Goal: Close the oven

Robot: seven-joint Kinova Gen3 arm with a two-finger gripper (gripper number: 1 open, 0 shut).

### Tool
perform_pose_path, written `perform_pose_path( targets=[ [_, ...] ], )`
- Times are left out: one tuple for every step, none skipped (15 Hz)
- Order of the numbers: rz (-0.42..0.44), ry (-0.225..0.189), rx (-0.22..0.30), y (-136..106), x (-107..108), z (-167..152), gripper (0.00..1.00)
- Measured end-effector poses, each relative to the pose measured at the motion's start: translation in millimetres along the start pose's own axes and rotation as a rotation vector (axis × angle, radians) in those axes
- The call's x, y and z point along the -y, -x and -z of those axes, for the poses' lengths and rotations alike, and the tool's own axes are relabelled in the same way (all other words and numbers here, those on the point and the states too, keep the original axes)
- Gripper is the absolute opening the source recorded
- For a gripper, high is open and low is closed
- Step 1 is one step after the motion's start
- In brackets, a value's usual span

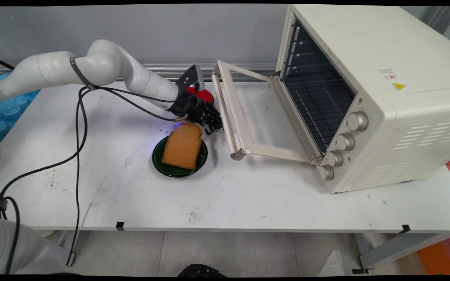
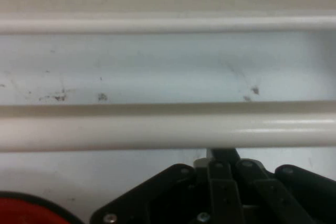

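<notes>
My black gripper (image 1: 214, 126) is low over the table, right at the cream handle bar (image 1: 225, 117) of the toaster oven's opened door (image 1: 260, 117). In the hand view the fingers stand together, shut, with the gripper's tip (image 2: 223, 156) just below the handle bar (image 2: 168, 129); nothing is held between them. The door hangs lowered, nearly level, its glass pane showing the table beneath. Just left of the gripper a slice of brown bread (image 1: 182, 146) leans on a dark green plate (image 1: 158, 160).
The cream toaster oven (image 1: 369, 78) stands at the right with its cavity and wire rack exposed and several knobs down its front. A red round object (image 1: 204, 95) lies behind the gripper, also in the hand view's corner (image 2: 26, 211). Black cables hang from the arm.
</notes>
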Motion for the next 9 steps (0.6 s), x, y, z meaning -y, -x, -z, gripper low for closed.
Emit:
perform_pose_path(
  targets=[
    [0.002, 0.000, -0.001, -0.7, 0.8, -2.2, 0.00],
    [0.004, 0.000, -0.003, -1.4, 1.3, -3.9, 0.00],
    [0.007, 0.000, -0.005, -2.4, 2.1, -6.1, 0.00],
    [0.009, 0.000, -0.006, -3.2, 2.5, -7.5, 0.00],
    [0.012, 0.000, -0.009, -4.6, 3.3, -9.5, 0.00],
    [0.015, 0.000, -0.011, -5.6, 3.7, -10.6, 0.00],
    [0.018, 0.001, -0.014, -7.0, 4.2, -11.9, 0.00],
    [0.020, 0.001, -0.016, -8.2, 4.6, -12.7, 0.00],
    [0.024, 0.001, -0.021, -10.6, 5.2, -13.6, 0.00]
  ],
)
